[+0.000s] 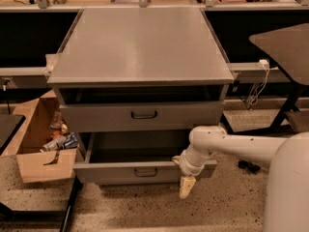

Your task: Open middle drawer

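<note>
The grey cabinet [140,47] has a tall upper drawer front [96,117] with a dark bar handle. Below it the middle drawer [111,173] stands pulled out toward me, its dark inside showing, with its small handle [146,172] at centre. My gripper [187,185] hangs on the white arm [241,146] at the right part of that drawer's front. Its cream tip points down past the front's lower edge. Any lower drawer is hidden under the pulled-out one.
An open cardboard box [38,153] with cans and litter sits on the floor left of the cabinet. A dark table [285,47] and its legs stand at the right, with cables on the floor. A workbench runs along the back.
</note>
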{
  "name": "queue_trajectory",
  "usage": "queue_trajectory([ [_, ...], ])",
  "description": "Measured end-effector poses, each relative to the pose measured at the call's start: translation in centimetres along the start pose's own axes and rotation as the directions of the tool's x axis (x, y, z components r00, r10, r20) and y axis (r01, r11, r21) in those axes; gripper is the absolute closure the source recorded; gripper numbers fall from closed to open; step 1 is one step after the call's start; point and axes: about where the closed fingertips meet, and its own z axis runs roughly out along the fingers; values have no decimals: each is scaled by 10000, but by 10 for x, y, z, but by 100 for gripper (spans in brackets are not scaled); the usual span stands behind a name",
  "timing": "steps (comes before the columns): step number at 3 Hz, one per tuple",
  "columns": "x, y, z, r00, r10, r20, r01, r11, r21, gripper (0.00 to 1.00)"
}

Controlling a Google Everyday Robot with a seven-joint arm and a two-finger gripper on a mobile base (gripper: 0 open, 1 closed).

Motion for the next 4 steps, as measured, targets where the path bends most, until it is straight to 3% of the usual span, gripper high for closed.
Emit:
queue_trajectory([
  [1,-2,17,-1,9999,-68,123,71,9998,-209,42],
  [3,-5,23,-9,9998,-76,198,82,9995,-296,88],
  [4,-6,22,-12,9998,-76,198,82,9995,-296,100],
])
